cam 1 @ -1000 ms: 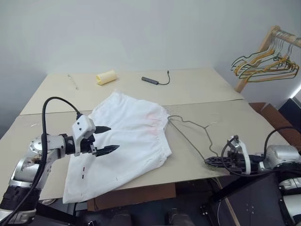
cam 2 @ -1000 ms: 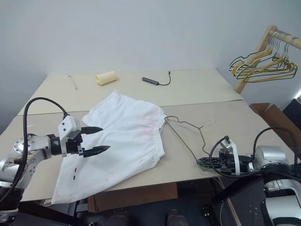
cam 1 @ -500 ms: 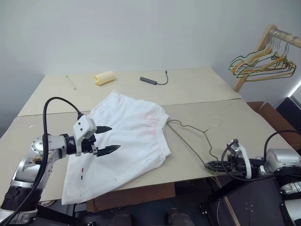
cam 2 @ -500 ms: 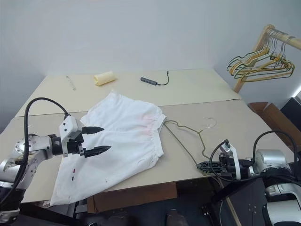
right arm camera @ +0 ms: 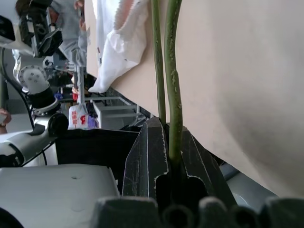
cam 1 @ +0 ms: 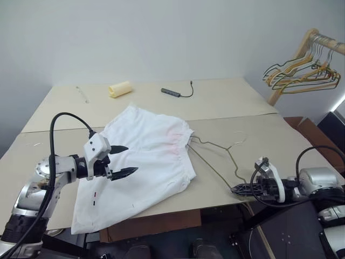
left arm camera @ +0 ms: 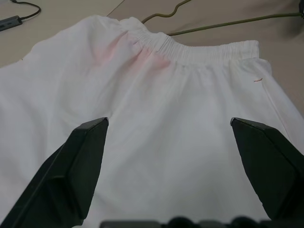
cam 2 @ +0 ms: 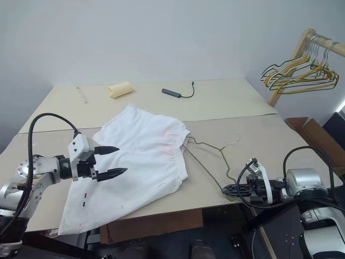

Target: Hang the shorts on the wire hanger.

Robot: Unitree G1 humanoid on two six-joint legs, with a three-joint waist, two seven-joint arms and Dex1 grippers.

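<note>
shorts [cam 1: 143, 162]: spread flat on table [cam 1: 226, 105], directly under and ahead of left gripper, waistband on the side toward the hanger
wire hanger [cam 1: 218, 156]: far corner in at waistband opening, near corner pinched by right gripper
left gripper [cam 1: 122, 160]: fingers spread wide, hovering above shorts, holding nothing
right gripper [cam 1: 240, 188]: fingers pressed together on hanger wire, at table's near edge

Head stereo downward; close wrist views
</note>
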